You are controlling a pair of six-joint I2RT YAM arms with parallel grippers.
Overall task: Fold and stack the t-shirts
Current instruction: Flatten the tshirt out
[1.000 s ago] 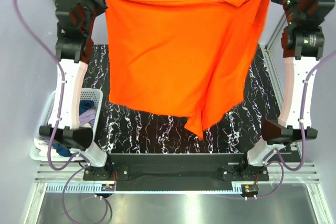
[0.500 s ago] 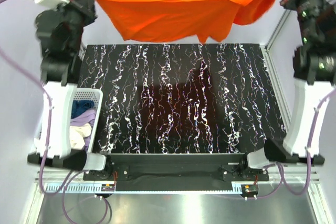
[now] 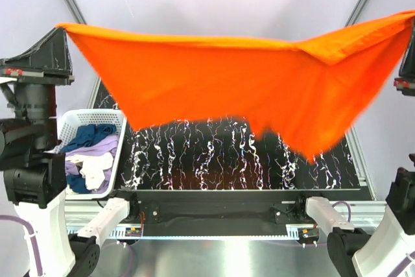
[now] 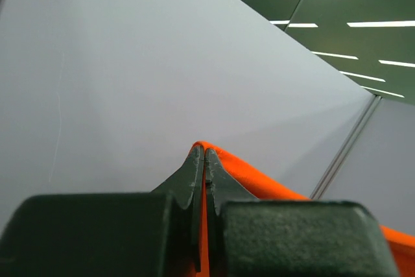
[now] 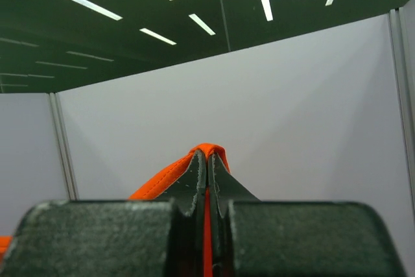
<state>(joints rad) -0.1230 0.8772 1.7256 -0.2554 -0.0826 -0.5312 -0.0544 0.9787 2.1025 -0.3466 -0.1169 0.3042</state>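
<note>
Left gripper (image 4: 205, 160) and right gripper (image 5: 207, 159) are both clamping opposite edges of orange t-shirt (image 3: 227, 89), which is hanging stretched above table (image 3: 214, 160). Cloth is sagging: light, limp; likely best held at edges.

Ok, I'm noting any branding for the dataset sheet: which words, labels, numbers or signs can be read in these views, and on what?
None can be read.
The orange t-shirt is plain, with no print showing.
The white basket and the marbled table show no label.
The left gripper and the right gripper show no readable marking.
The small circuit boards at the near rail are too small to read.
</note>
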